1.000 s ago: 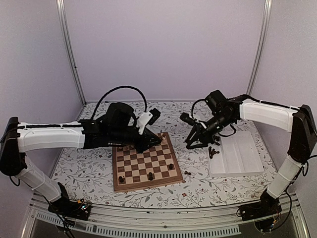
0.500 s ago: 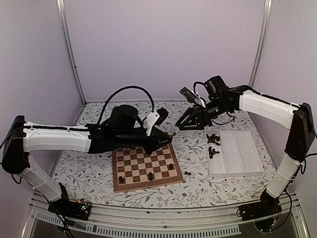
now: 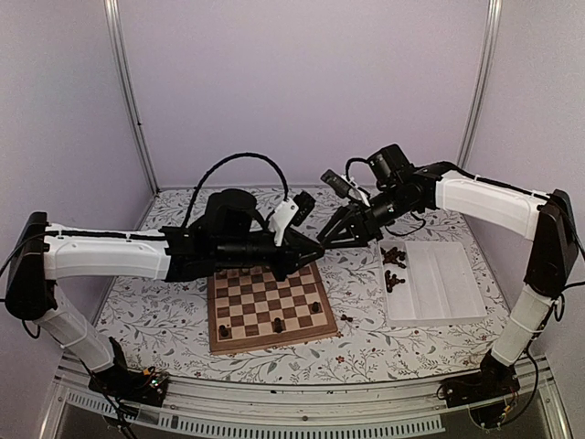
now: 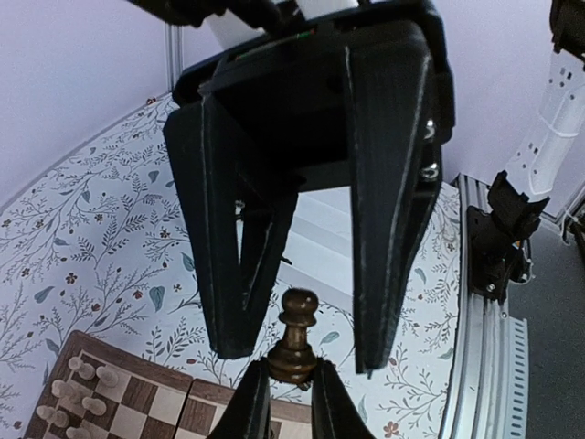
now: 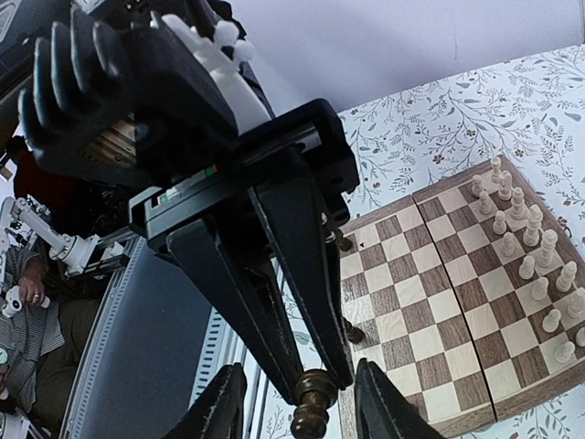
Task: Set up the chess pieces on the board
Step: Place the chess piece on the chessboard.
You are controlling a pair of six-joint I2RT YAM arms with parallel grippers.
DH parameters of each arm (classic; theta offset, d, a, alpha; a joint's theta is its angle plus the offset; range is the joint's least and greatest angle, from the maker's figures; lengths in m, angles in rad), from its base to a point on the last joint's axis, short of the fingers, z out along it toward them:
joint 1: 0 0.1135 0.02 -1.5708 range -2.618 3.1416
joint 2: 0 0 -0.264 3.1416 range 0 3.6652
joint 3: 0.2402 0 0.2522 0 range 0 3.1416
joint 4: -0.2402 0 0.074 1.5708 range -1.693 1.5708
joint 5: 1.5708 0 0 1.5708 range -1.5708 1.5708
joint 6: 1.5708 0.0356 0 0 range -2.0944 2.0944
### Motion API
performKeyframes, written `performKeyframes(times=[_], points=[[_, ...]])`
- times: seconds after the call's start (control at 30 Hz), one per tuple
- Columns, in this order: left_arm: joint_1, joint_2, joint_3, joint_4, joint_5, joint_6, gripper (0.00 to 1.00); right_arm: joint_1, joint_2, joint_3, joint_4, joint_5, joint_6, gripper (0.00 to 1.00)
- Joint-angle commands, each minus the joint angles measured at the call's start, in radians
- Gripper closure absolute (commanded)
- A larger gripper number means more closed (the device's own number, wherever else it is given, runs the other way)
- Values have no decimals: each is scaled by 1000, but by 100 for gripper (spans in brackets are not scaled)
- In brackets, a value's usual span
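Note:
My left gripper (image 4: 288, 373) is shut on the base of a dark brown pawn (image 4: 294, 337) and holds it in the air over the far right edge of the board (image 3: 212, 315). My right gripper (image 5: 300, 370) is open, its fingers either side of that pawn (image 5: 311, 413) without touching it. In the top view the two grippers meet tip to tip, left (image 3: 306, 249) and right (image 3: 325, 240). A few dark pieces (image 3: 277, 325) stand on the near rows. More dark pieces (image 3: 395, 257) lie in the white tray (image 3: 452, 297).
Cream chessmen (image 5: 521, 240) stand in rows along the board's far side. One loose dark piece lies on the flowered cloth between board and tray. Frame posts stand at the back corners.
My right gripper left the tray and swung up and left to meet the left gripper. My left arm reached further right, over the board's far right edge.

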State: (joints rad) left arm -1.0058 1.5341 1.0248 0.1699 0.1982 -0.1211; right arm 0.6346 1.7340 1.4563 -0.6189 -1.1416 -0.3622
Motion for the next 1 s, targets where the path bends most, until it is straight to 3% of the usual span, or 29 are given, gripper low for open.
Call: performKeyframes(times=[0.0, 0.1, 0.3, 0.4, 0.5, 0.63, 0.83, 0.97], points=[[-17, 3, 24, 40, -7, 9, 86, 5, -11, -17, 29, 37, 12, 59], [-17, 0, 23, 41, -17, 11, 86, 5, -18, -27, 36, 45, 16, 65], [-16, 12, 30, 35, -25, 10, 86, 5, -29, -41, 59, 45, 31, 88], [-16, 21, 41, 13, -41, 9, 81, 5, -32, -39, 62, 52, 31, 94], [-16, 28, 64, -50, -85, 17, 69, 5, -38, -34, 58, 101, 27, 97], [-14, -14, 91, -203, -171, 76, 64, 15, -36, -15, 20, 246, -14, 98], [-8, -210, 71, -363, -236, 206, 55, 90, 16, 37, -71, 508, -117, 98], [15, -342, 35, -337, -374, 263, 45, 152, 72, 94, -120, 619, -165, 98]])
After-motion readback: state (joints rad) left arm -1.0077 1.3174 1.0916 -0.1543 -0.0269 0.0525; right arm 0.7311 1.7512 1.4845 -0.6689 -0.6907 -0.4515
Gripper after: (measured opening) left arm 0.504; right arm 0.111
